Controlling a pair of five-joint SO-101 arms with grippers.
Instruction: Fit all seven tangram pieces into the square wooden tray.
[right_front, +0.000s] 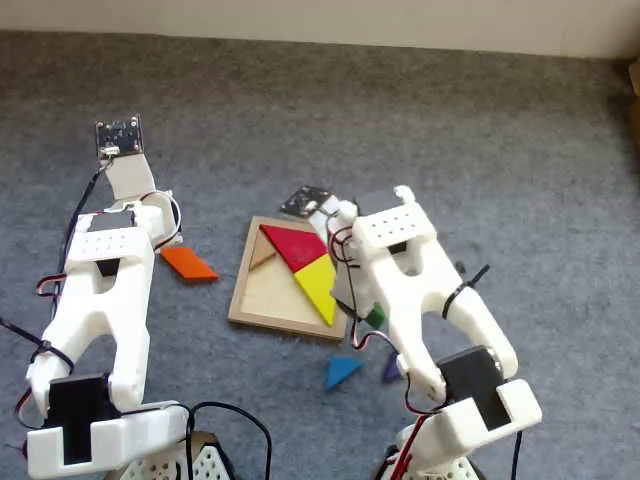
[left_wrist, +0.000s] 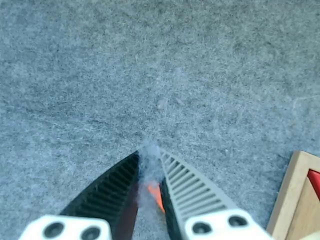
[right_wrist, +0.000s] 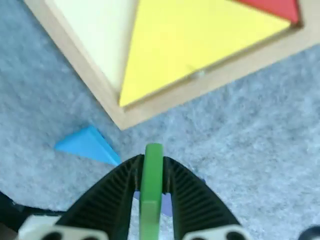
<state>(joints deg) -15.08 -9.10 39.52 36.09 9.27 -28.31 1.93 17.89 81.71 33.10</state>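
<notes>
The tray (right_front: 285, 327) holds a red triangle (right_front: 295, 245) and yellow triangle (right_front: 318, 285); right hand (right_wrist: 152, 159) pinches a green piece (right_wrist: 151, 192), left hand (left_wrist: 149, 150) seemingly pressed together.

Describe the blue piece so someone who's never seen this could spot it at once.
Find the square wooden tray on the grey carpet, then its corner by the yellow triangle. Just off that corner, toward the arms' bases, a blue triangle lies flat. It is brighter than the purple piece beside it, which the right arm partly hides.
</notes>
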